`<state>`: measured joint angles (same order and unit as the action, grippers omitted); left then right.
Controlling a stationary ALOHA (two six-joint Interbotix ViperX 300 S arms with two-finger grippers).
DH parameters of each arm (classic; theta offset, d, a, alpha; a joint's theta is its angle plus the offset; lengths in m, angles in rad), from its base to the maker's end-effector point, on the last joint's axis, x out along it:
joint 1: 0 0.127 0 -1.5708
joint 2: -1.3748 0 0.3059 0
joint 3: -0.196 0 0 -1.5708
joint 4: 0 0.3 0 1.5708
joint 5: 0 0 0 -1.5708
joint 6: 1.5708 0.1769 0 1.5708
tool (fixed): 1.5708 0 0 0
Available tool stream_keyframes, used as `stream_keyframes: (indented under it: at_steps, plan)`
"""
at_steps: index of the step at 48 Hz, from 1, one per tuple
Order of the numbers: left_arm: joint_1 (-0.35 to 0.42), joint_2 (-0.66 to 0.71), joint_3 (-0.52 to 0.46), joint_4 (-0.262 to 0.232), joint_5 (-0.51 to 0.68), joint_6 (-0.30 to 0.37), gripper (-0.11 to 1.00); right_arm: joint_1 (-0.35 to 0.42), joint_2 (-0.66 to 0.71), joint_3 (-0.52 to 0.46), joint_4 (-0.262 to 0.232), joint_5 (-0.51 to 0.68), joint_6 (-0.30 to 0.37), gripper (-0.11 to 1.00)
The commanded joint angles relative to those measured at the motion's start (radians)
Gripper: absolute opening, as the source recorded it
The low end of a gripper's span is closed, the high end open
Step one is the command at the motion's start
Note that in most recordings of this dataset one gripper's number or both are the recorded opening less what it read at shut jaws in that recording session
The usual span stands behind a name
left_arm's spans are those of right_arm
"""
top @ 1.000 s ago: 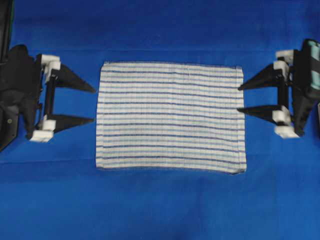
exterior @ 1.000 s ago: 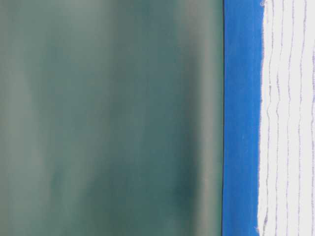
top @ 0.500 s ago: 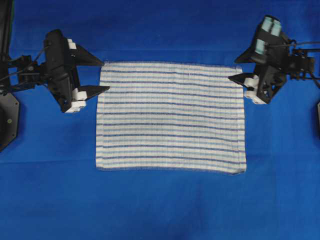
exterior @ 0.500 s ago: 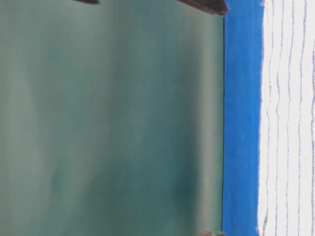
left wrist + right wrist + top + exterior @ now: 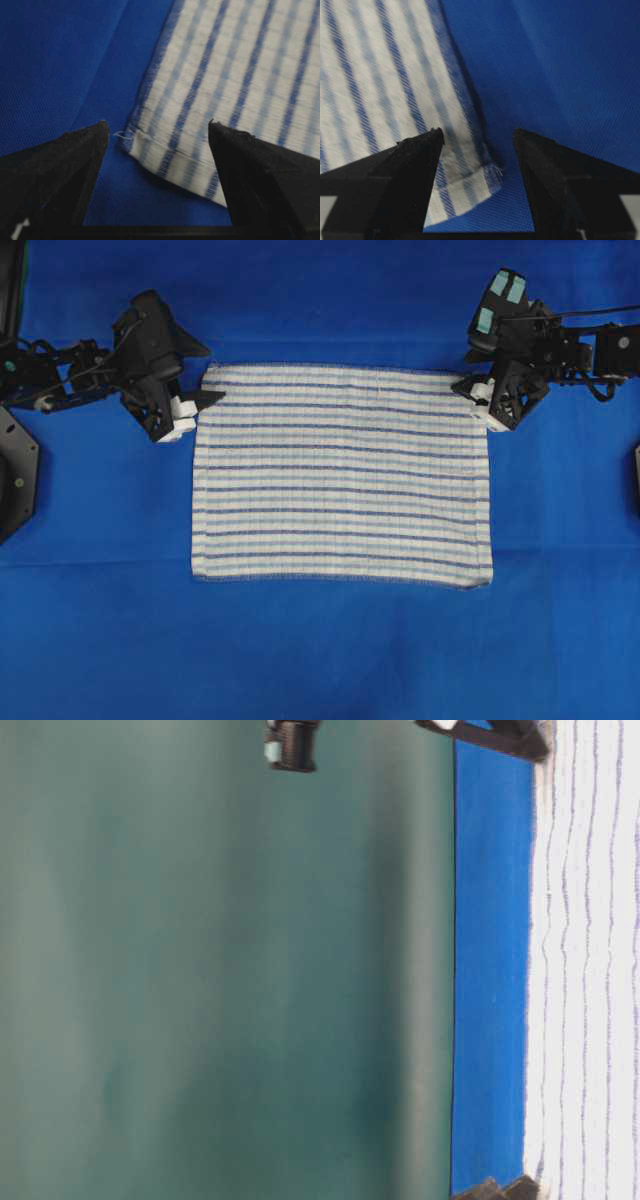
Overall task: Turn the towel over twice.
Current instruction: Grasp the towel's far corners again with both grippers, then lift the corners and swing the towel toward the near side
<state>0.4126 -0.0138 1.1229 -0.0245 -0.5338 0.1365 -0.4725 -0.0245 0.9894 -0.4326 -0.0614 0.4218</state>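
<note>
L gripper [image 5: 157,137] spread wide, holding nothing — black wedge fingers [image 5: 65,165] straddle the towel's [image 5: 225,85] near corner in L wrist view; one finger over bare blue covering [image 5: 55,65], the other over striped cloth. Can't tell if tips touch the fabric. Corner hem is folded and stitched, w/ a loose white thread sticking out.

R gripper [image 5: 477,135] also spread wide, nothing held. In R wrist view its fingers [image 5: 407,170] bracket the towel [image 5: 375,75] corner: one finger over the stripes, the other over the covering [image 5: 555,60]. Corner edge slightly frayed, casts a thin shadow — contact can't be confirmed.

Overhead: towel [image 5: 342,475] lies flat and spread out mid-bench, rectangular, white woven cloth w/ thin dark-blue and light-blue stripes running across, hemmed edges, faint creases. L gripper [image 5: 205,400] at the far-left corner, R gripper [image 5: 468,390] at the far-right corner, both angled in toward the cloth. Black arms w/ white plastic finger mounts; R arm carries teal tape patches. Blue covering [image 5: 320,660] is matte fine-weave fabric, smooth, across the whole bench.

Table-level view: towel [image 5: 590,970] edge looks wavy and thin against the covering [image 5: 490,970]; dark finger tips near both far corners; blurred green backdrop [image 5: 220,980] behind.
</note>
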Motion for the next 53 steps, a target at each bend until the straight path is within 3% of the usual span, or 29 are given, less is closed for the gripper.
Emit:
stream_keyframes:
  at_steps: [1,8,12,16,22,23,34,42,46,53]
  plan:
    - [0.014,0.012,-0.025,-0.002,-0.008,0.003,0.75,-0.002,0.003,-0.018,-0.006,-0.011,-0.002,0.62]
    - [0.034,0.038,-0.035,-0.002,0.021,0.005,0.7,-0.005,0.006,-0.017,-0.006,-0.009,-0.002,0.61]
    - [0.035,0.049,-0.041,-0.002,0.052,0.006,0.54,-0.005,0.006,-0.017,-0.012,-0.006,-0.002,0.56]
    - [0.035,0.052,-0.049,-0.002,0.086,0.008,0.34,-0.005,0.005,-0.014,-0.017,-0.006,-0.002,0.38]
    - [0.035,0.051,-0.052,-0.002,0.129,0.009,0.07,-0.005,0.005,-0.014,-0.017,-0.005,-0.003,0.02]
    - [0.035,0.051,-0.054,0.0,0.132,0.009,0.04,-0.005,0.003,-0.014,-0.017,-0.006,-0.002,0.02]
    - [0.044,-0.008,-0.054,-0.002,0.147,0.009,0.04,-0.026,-0.021,-0.023,-0.017,0.017,-0.002,0.02]
    - [0.095,-0.11,-0.057,-0.002,0.156,0.011,0.04,-0.077,-0.084,-0.048,-0.02,0.063,-0.005,0.02]
    - [0.126,-0.155,-0.064,-0.002,0.166,0.014,0.04,-0.107,-0.117,-0.063,-0.04,0.078,-0.006,0.02]
    - [0.178,-0.213,-0.1,-0.002,0.173,0.077,0.04,-0.161,-0.173,-0.101,-0.091,0.095,-0.011,0.02]
